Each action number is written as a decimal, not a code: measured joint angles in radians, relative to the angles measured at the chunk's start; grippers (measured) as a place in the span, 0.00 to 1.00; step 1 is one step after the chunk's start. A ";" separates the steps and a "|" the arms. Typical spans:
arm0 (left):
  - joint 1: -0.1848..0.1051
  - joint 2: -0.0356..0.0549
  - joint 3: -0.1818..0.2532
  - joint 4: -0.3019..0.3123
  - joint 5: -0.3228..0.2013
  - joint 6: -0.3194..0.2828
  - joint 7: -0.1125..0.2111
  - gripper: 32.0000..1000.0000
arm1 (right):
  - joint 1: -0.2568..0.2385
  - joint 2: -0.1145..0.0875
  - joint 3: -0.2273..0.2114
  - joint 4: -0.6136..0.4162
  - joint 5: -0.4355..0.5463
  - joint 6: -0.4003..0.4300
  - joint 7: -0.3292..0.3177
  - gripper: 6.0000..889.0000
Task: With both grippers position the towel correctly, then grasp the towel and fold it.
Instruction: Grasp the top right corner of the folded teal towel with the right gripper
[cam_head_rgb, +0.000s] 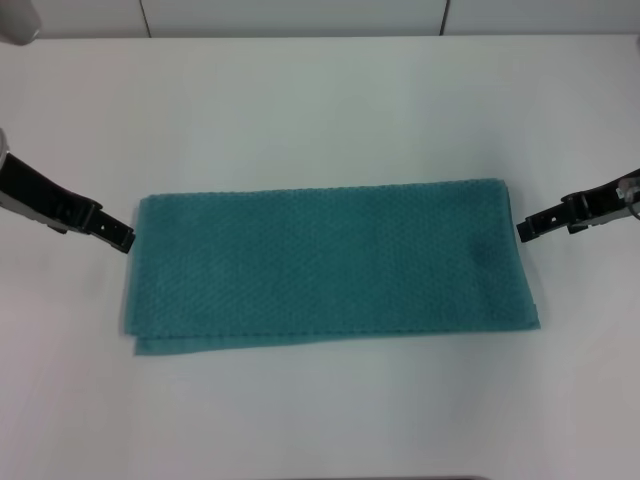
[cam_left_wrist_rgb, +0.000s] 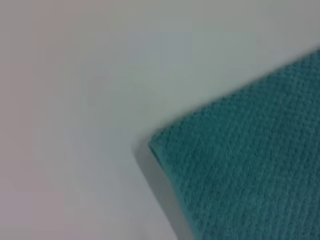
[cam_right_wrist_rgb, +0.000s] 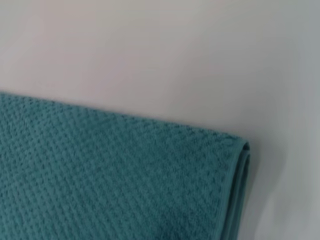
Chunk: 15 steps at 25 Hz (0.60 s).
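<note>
On the white counter (cam_head_rgb: 320, 110) the folded towel (cam_head_rgb: 330, 265) lies flat; left claw (cam_head_rgb: 124, 238) and right claw (cam_head_rgb: 523, 230) sit at its short ends, whether spread or pressed together I cannot tell.

White table (cam_head_rgb: 320, 90); folded teal towel (cam_head_rgb: 330, 265) flat at centre.
</note>
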<state>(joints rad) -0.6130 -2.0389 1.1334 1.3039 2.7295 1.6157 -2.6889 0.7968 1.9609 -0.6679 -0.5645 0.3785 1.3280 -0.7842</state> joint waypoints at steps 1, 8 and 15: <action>0.001 -0.0001 -0.001 -0.001 0.003 0.000 -0.004 0.90 | 0.000 0.000 0.000 0.000 -0.002 -0.003 0.002 0.95; -0.007 -0.0030 0.012 0.001 0.013 -0.003 -0.010 0.90 | 0.001 -0.001 0.001 0.006 -0.017 -0.032 0.012 0.94; -0.016 -0.0025 0.015 0.002 0.013 -0.004 -0.010 0.90 | 0.027 0.000 -0.001 0.063 -0.017 -0.081 0.013 0.94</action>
<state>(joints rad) -0.6292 -2.0414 1.1479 1.3063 2.7428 1.6115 -2.6990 0.8236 1.9604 -0.6690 -0.5013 0.3617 1.2473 -0.7716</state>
